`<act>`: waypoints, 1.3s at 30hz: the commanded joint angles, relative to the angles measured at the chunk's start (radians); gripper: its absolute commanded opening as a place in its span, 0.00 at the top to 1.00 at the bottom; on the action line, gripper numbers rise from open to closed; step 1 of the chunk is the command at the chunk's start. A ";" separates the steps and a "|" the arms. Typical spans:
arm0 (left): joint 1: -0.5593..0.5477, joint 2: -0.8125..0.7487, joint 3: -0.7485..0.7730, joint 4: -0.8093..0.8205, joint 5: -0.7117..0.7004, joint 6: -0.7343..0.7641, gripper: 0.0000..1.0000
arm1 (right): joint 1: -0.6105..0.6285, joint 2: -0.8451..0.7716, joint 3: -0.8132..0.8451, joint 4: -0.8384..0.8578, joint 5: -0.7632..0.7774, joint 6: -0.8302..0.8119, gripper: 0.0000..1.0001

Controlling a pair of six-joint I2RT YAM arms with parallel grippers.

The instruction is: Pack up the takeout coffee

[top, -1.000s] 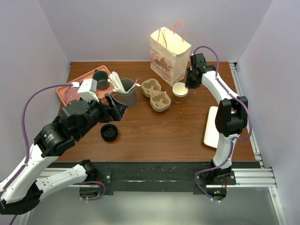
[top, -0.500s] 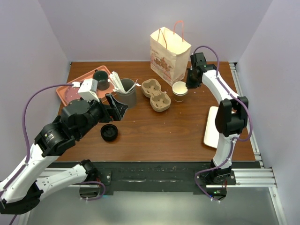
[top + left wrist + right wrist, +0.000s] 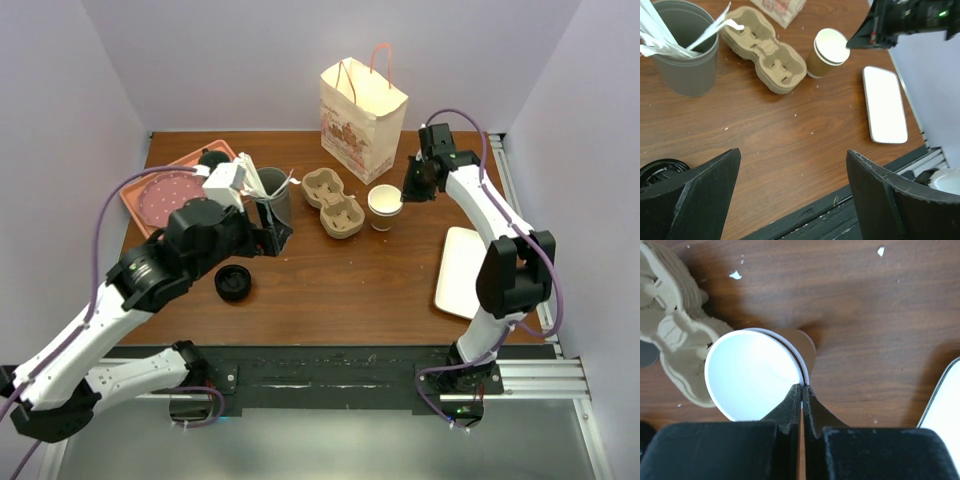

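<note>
Near left, the left gripper [image 3: 792, 170] hangs with its jaws spread wide, holding nothing. Farther back at mid-table, the right gripper [image 3: 801, 390] is pinched closed on the rim of the takeout coffee [image 3: 752, 377], just right of the cardboard cup carrier [image 3: 333, 202], with the paper bag [image 3: 360, 120] beyond.

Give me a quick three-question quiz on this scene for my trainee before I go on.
1. True or false: the right gripper is shut on the rim of the takeout cup.
2. The cup is: A beside the cardboard cup carrier, B inside it, C in the paper bag.
3. Fill in: the left gripper has its jaws ___.
Key: 1 true; 2 A; 3 open.
</note>
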 commanded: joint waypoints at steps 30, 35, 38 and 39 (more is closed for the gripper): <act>0.175 0.927 0.196 0.783 0.792 -0.218 1.00 | -0.069 -0.310 -0.253 0.115 -0.164 0.169 1.00; 0.173 0.986 0.209 0.834 0.795 -0.244 1.00 | -0.069 -0.318 -0.265 0.138 -0.197 0.191 1.00; 0.173 1.009 0.219 0.853 0.803 -0.261 1.00 | -0.069 -0.305 -0.261 0.138 -0.202 0.191 1.00; 0.173 1.013 0.221 0.851 0.804 -0.267 1.00 | -0.069 -0.304 -0.261 0.138 -0.202 0.194 1.00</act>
